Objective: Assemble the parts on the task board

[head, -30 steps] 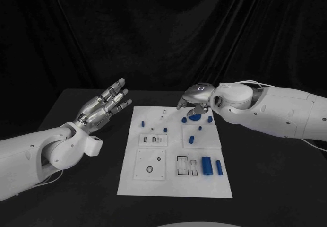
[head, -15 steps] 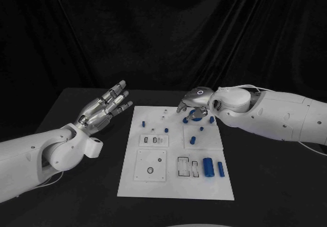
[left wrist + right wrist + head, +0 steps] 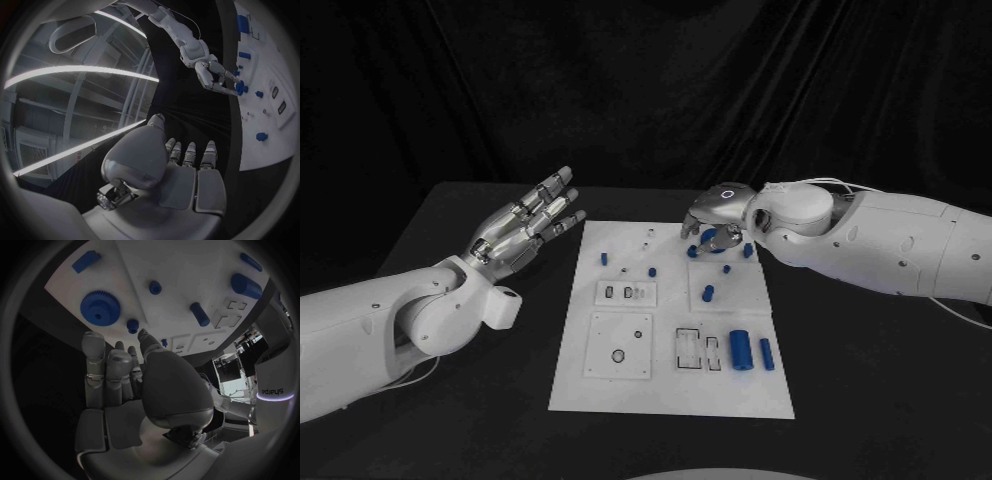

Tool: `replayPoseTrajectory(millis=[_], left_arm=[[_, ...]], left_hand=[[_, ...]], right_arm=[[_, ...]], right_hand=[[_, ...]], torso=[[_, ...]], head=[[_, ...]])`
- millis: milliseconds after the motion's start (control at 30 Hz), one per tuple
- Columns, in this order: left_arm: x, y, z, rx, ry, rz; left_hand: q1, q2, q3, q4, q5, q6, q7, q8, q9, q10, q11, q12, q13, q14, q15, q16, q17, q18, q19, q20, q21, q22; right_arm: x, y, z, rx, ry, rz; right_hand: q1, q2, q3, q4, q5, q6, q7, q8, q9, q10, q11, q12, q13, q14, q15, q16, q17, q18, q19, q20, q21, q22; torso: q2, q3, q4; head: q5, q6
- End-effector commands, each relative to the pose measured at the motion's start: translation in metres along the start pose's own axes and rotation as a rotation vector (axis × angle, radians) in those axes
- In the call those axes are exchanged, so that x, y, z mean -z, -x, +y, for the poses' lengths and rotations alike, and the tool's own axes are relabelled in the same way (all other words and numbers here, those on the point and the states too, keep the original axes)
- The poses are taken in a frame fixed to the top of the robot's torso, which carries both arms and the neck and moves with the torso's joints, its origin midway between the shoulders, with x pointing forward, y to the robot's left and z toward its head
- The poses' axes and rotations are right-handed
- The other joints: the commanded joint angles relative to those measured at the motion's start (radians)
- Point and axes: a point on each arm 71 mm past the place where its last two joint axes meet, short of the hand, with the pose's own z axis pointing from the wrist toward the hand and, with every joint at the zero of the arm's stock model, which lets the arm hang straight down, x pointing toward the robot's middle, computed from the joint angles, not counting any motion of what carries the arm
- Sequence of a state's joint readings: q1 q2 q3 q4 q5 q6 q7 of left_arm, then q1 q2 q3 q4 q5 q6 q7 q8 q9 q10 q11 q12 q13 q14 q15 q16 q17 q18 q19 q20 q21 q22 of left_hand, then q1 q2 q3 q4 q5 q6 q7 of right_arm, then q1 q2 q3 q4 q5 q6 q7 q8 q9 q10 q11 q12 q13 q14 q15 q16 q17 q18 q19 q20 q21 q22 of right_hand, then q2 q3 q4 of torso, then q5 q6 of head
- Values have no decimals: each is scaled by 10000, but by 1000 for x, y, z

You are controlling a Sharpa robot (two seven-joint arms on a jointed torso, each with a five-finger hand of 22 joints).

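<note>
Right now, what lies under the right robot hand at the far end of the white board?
Under the right robot hand the head view shows a blue toothed gear on the white task board, partly covered by the fingers. Whether they touch it cannot be told.

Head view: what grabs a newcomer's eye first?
The white task board in the middle of the black table, dotted with small blue parts. The right hand hangs over the board's far end, by a blue gear, holding nothing. The left hand is raised beside the board, palm facing sideways, fingers spread.
</note>
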State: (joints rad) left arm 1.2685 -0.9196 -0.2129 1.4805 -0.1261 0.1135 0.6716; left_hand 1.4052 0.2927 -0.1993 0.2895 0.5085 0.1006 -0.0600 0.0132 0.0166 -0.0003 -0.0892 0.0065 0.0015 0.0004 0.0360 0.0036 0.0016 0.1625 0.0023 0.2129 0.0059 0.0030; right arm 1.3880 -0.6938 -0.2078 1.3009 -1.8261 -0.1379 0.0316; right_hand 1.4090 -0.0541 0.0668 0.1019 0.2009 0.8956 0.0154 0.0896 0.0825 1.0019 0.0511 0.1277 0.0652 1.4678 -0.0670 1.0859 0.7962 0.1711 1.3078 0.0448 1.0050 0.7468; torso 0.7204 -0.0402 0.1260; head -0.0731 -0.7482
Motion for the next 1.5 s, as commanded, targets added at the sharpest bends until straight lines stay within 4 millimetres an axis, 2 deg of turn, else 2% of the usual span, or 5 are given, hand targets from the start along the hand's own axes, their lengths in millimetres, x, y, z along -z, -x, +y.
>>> replayPoseTrajectory(millis=[33, 733, 967, 1333, 1500], left_arm=[[-2, -1, -2, 88, -201, 173], [-2, 0, -1, 193, -36, 314], [-2, 0, 0, 201, 22, 333], [-2, 2, 1, 197, 103, 321], [-2, 2, 1, 213, 157, 343]], left_hand=[[99, -31, 64, -15, 63, 14, 55, 45, 11, 3, 46, -65, -15, -4, 82, -36, -16, 179, 54, 36, 10, 15], [156, -38, 199, -53, 173, 9, 112, 45, 11, 3, 106, -65, -15, -4, 188, -36, -16, 180, 83, 105, 32, 28], [294, -70, 414, -147, 271, 480, 374, 157, 90, 3, 257, -65, -15, -4, 162, -36, -16, 172, 72, 118, 22, 21], [320, -80, 453, -171, 328, 463, 390, 157, 85, 3, 279, -65, -15, -4, 165, -36, -16, 171, 69, 115, 20, 19], [337, -81, 478, -189, 359, 455, 396, 155, 82, 3, 288, -65, -15, -4, 169, -36, -16, 170, 69, 116, 19, 19]], right_arm=[[0, -4, 0, -120, 11, 165], [-4, -15, 0, -190, 230, -270], [-6, -21, 1, -234, 276, -222], [-9, -34, 2, -313, 372, -232], [-9, -35, 1, -290, 439, -469]], right_hand=[[15, 2, 49, 11, 41, 69, 4, 47, 12, 86, -1, -33, 5, 27, 72, 67, 1, -167, -83, 19, 33, 20], [150, -6, 375, -47, 537, 188, 72, 13, 45, 243, -16, -36, 9, 13, 64, 185, 114, -179, -150, 18, 138, 238], [151, -67, 664, 0, 672, 617, 178, 162, 161, 343, -7, -59, -4, 1, 66, 239, 151, -185, -187, 18, 200, 379], [269, -112, 1071, -17, 906, 987, 255, 279, 310, 447, -16, -103, -11, -22, 61, 248, 133, -188, -231, 18, 239, 499], [499, -117, 1606, -110, 1049, 1493, 532, 504, 563, 851, -136, -60, -7, -32, -7, 282, 167, -197, -251, -26, 320, 681]], torso=[[-2, -10, 3], [-30, -20, -6], [-44, -28, -6], [-46, -31, -10], [-43, -34, -11]], head=[[25, -7], [75, -47], [59, -104], [88, -158], [89, -163]])
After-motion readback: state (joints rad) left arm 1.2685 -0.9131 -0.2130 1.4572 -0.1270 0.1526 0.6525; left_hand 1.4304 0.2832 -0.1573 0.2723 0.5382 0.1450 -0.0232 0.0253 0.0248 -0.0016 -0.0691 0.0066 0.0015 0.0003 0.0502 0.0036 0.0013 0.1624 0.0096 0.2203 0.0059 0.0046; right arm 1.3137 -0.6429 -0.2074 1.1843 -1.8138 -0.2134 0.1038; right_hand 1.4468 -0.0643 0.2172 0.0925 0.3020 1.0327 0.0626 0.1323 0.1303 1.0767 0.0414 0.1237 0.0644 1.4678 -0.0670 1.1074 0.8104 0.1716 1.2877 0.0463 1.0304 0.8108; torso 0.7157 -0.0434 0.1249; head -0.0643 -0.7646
